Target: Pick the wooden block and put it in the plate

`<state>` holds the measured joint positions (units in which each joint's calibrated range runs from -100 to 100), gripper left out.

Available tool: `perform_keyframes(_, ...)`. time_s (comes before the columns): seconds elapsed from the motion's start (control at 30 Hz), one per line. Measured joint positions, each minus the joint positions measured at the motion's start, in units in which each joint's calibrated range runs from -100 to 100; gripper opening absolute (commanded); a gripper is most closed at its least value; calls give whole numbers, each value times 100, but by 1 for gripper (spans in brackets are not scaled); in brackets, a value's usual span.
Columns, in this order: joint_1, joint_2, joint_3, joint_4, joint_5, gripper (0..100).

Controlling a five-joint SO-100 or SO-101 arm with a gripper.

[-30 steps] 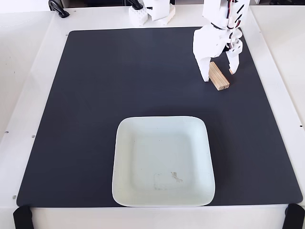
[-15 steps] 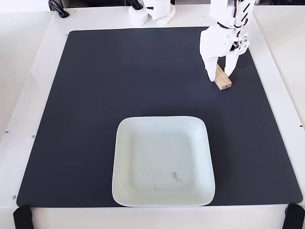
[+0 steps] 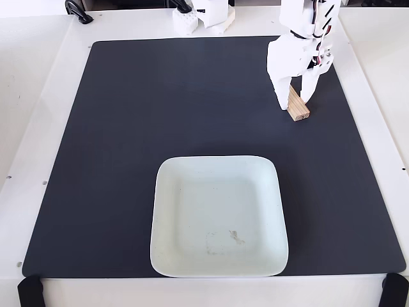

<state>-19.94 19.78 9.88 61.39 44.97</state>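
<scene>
The wooden block point(image 3: 298, 110) is a small tan bar lying on the black mat at the upper right of the fixed view. My white gripper point(image 3: 296, 102) comes down from the top edge, and its two fingers are closed against the block's sides, covering the block's far end. The near end of the block pokes out below the fingertips. The plate point(image 3: 167, 211), pale mint and square with rounded corners, sits at the lower centre of the mat with nothing in it except a small smudge.
A black mat point(image 3: 160, 115) covers most of the white table point(image 3: 32, 96). White arm-base parts point(image 3: 204, 16) stand at the back edge. Black clamps point(image 3: 30, 291) sit at the front corners.
The gripper has shifted slightly right and its fingers have closed from straddling the block to pressing on it. The block has turned a little and sits at about the same height in the view.
</scene>
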Motion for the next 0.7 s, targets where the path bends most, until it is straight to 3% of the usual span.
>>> perform_keyframes(0.47, 1082, -2305, 44, 230, 0, 1)
perform_keyframes(0.7, 1468, -2280, -141, -714, 0, 1)
